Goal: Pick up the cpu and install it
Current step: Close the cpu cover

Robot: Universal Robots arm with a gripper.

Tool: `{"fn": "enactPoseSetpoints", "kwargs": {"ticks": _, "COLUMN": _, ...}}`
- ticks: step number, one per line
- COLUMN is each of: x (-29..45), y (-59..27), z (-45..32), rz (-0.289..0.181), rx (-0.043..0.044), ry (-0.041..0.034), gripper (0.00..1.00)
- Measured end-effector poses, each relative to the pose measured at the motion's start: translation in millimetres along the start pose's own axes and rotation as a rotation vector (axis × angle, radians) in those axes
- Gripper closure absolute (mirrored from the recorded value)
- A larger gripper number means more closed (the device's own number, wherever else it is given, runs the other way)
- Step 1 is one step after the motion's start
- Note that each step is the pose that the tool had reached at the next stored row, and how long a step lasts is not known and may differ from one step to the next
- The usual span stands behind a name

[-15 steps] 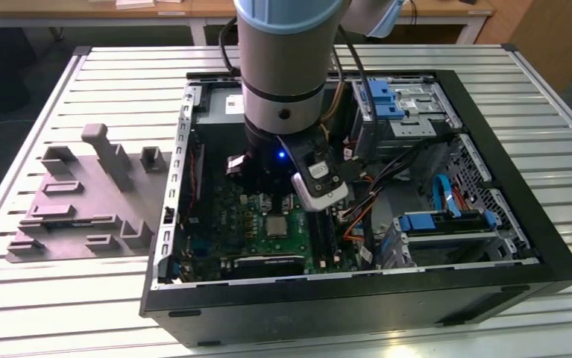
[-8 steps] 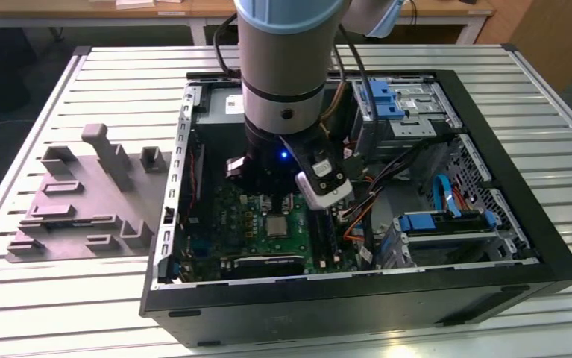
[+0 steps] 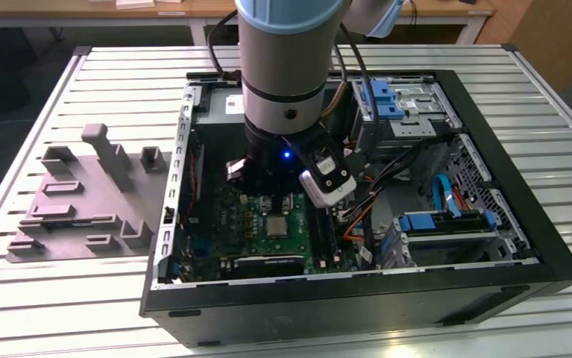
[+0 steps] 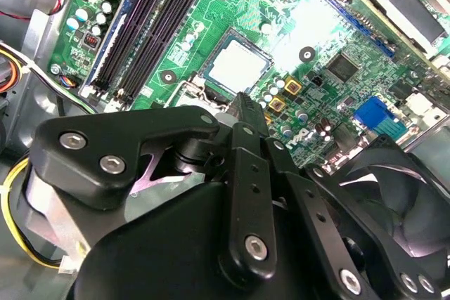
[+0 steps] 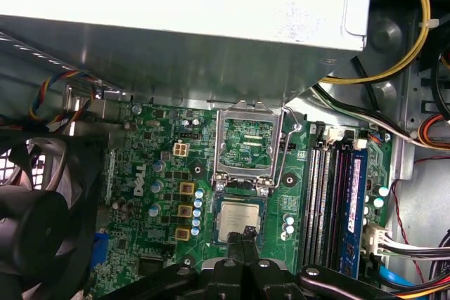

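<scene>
End effector poised over the cpu seated in the motherboard socket.

In the first wrist view the cpu lies flat in its socket on the green motherboard, with the hinged metal socket frame swung up beside it. The end effector has its two black fingertips pressed together, holding nothing, at the chip's near edge. In the second wrist view the cpu sits just past those fingertips. The exterior view shows the arm reaching down into the open computer case on the slatted bench, with a grey plastic fixture beside the case.
</scene>
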State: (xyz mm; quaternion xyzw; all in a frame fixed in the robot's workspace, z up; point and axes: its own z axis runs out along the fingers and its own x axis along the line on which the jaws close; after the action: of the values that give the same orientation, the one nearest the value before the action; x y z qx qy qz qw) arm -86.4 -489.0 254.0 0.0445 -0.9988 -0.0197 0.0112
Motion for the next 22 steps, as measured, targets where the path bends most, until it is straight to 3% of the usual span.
{"fn": "enactPoseSetpoints", "kwargs": {"ticks": 22, "x": -4.9, "y": 0.0, "z": 0.9, "rz": -0.001, "rx": 0.0001, "ry": 0.0001, "gripper": 0.89}}
